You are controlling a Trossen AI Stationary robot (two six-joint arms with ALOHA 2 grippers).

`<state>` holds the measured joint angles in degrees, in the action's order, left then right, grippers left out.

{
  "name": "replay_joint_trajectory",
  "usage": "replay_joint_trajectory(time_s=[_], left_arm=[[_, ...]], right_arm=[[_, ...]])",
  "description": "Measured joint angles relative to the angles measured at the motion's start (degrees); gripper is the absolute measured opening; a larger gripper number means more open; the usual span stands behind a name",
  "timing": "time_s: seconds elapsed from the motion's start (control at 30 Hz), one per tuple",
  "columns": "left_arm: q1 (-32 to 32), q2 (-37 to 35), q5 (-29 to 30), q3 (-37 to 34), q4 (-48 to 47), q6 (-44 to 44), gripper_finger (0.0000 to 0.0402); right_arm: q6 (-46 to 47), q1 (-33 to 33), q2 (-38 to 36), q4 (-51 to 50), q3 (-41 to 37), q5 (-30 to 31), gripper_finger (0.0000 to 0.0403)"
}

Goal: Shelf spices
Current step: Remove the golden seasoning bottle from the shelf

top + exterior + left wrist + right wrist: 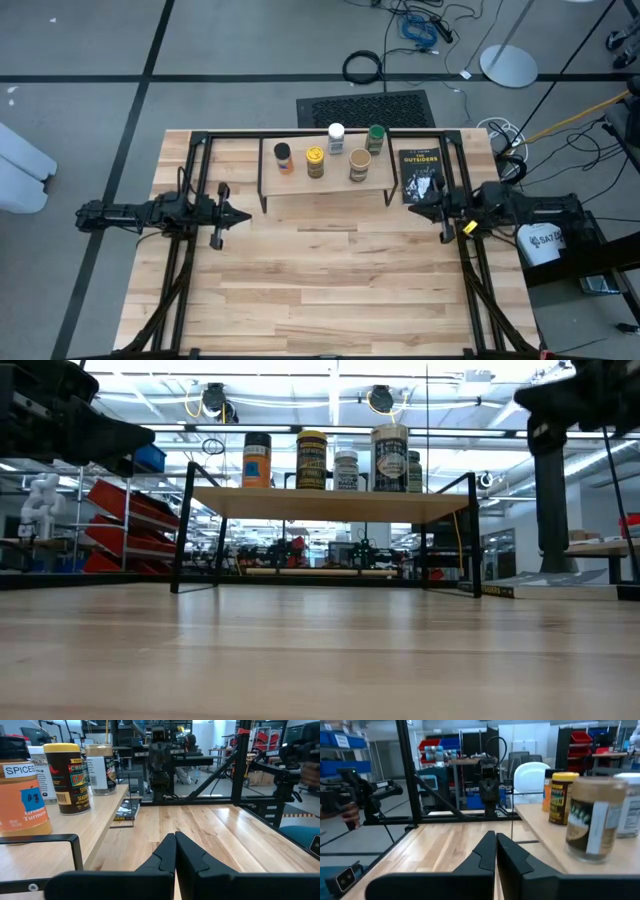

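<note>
All five spices [330, 150] stand on the shelf [325, 180] at the table's far edge; left gripper [243, 215] and right gripper [412, 207] pinched together, empty; shelving looks finished, nothing left to fetch

Table [330, 290] front half bare, open passage; shelf [325, 185] top crowded by five jars [315, 161]; book [420, 174] blocks shelf's right side

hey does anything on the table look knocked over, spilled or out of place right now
Nothing stands out. All five spice jars stand upright on the shelf, with no spill showing. The book lies flat on the table beside the shelf. The left gripper and right gripper are shut and empty.
</note>
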<state>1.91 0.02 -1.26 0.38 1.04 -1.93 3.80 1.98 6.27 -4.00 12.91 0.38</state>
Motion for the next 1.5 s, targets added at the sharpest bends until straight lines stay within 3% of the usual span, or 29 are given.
replay_joint_trajectory(time_s=[0.37,0.67,1.27,1.5], left_arm=[[0.0,0.0,0.1,0.0,0.0,0.0,0.0004],[0.0,0.0,0.1,0.0,0.0,0.0,0.0004],[0.0,0.0,0.3,0.1,2.6,1.6,0.0004],[0.0,0.6,0.2,5.1,2.6,1.3,0.0004]], right_arm=[[-0.5,0.0,15.3,-10.5,25.3,0.2,0.0000],[-6.0,0.0,27.4,-16.3,43.1,7.5,0.0000],[-7.9,0.0,37.7,-14.4,45.0,7.3,0.0000],[-6.6,0.4,40.6,-14.6,44.8,6.8,0.0000]])
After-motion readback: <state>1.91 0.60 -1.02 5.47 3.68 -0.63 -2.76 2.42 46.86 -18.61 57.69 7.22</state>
